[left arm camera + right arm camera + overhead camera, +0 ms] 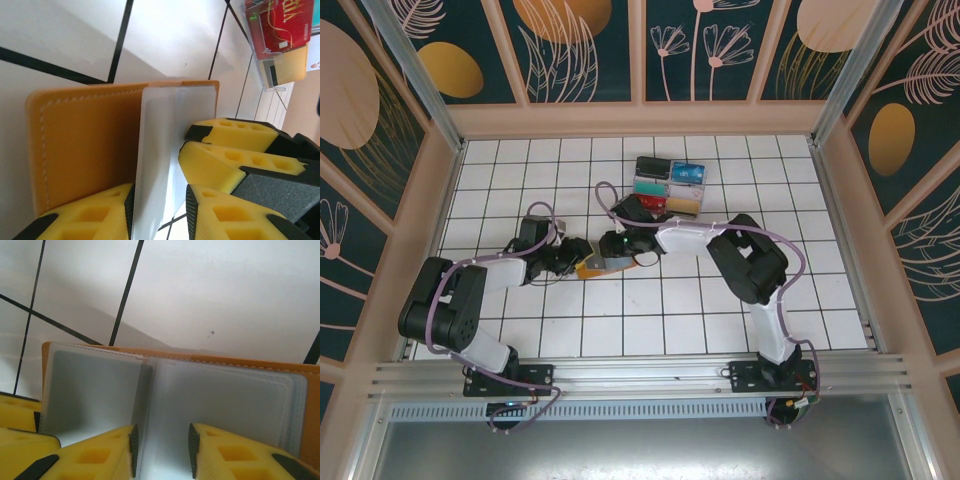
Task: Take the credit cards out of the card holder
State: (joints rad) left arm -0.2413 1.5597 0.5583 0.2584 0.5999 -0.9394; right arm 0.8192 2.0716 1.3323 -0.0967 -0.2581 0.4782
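Note:
The tan-orange card holder point(592, 266) lies open on the white tiles mid-table, with both grippers meeting at it. In the left wrist view its orange cover point(85, 150) lies flat and its grey-blue clear sleeves point(160, 130) stand up between my left gripper's point(160, 197) pads. My right gripper's fingers point(225, 150) sit just beside them. In the right wrist view my right gripper point(161, 442) is part open over the fold of the sleeves point(225, 400). The sleeves look empty here. Stacked credit cards point(668, 185) lie farther back; the top one is red point(282, 22).
The card stacks sit in a clear tray point(642, 166) about two tiles beyond the grippers. Both forearms cross the table's middle, the left gripper point(572, 262) coming from the left and the right gripper point(620, 243) from the right. Pink frame walls enclose the tiled floor.

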